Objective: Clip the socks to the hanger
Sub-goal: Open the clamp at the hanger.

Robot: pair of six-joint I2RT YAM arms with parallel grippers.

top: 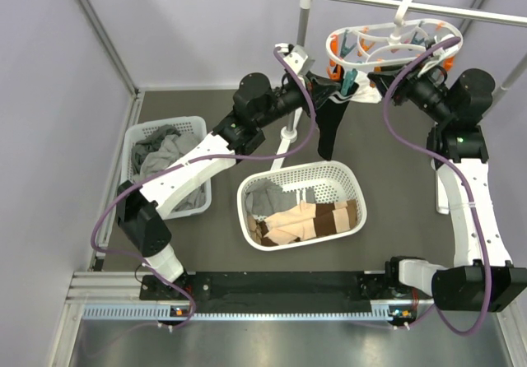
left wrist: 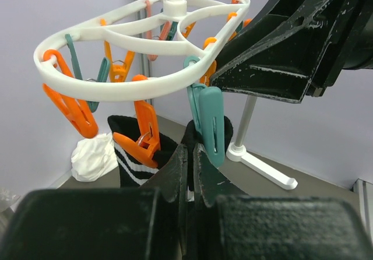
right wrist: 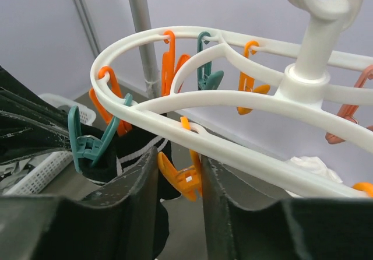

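The hanger (left wrist: 116, 90) hangs by its hook from the rail (top: 412, 5), which leaves its pegs free and reachable from underneath. The black sock (top: 328, 132) is at the hanger's near-left rim, cuff raised to peg level and the rest trailing straight down towards the tabletop. It is evidently held there so the cuff can be fed into a peg. The left end effector (left wrist: 189, 155) is directly under the hanger, clenched, with the sock's striped cuff gathered between its fingers and the teal peg (left wrist: 208, 125) just above the fingertips. The right end effector (right wrist: 179, 162) comes in from the hanger's right, near side and is narrowed onto an orange peg (right wrist: 183, 178) under the rim, a finger against each flank. This is judged to be a squeeze to spread the peg's mouth, though whether the mouth has opened cannot be told. The tan socks (top: 309, 219) lie in the white mesh basket (top: 300, 169), well clear of the hanger and not yet clipped
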